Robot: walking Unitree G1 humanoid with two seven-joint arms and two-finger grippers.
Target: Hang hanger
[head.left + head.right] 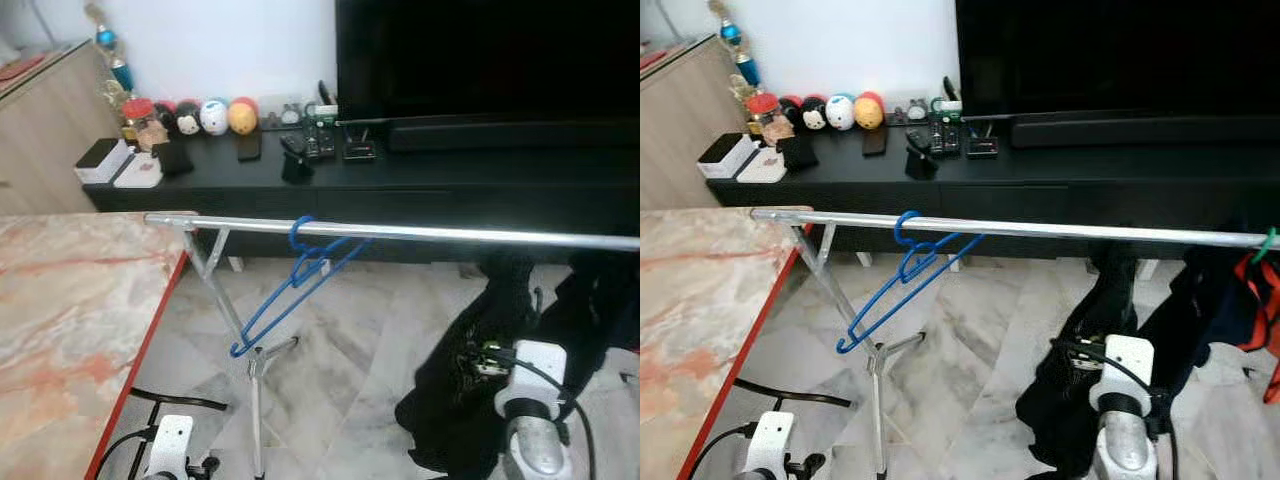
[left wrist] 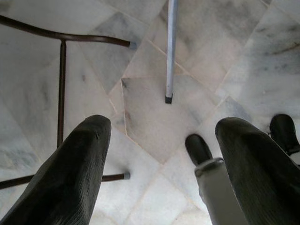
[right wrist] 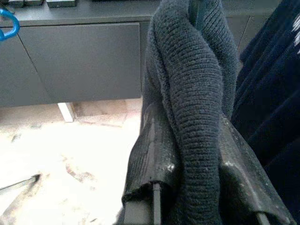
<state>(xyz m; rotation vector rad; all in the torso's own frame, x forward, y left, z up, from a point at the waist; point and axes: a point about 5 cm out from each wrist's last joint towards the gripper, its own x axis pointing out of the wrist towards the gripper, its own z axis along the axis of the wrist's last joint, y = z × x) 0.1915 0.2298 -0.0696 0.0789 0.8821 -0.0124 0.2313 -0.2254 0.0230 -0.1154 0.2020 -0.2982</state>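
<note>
At lower right, the right gripper [image 3: 187, 187] has its fingers clamped on a dark grey knitted garment [image 3: 192, 93]. The left gripper [image 2: 159, 154], lower left, hangs over the marble floor, fingers apart. The blue plastic hanger [image 1: 290, 285] hangs tilted on the silver metal rail [image 1: 450, 234] at centre frame.

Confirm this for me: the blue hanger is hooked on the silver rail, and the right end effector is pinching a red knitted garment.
Wrong on the colour. In the right wrist view the right end effector is shut on a dark grey knitted garment, not a red one. The rest holds: the blue hanger is hooked on the silver rail.
</note>
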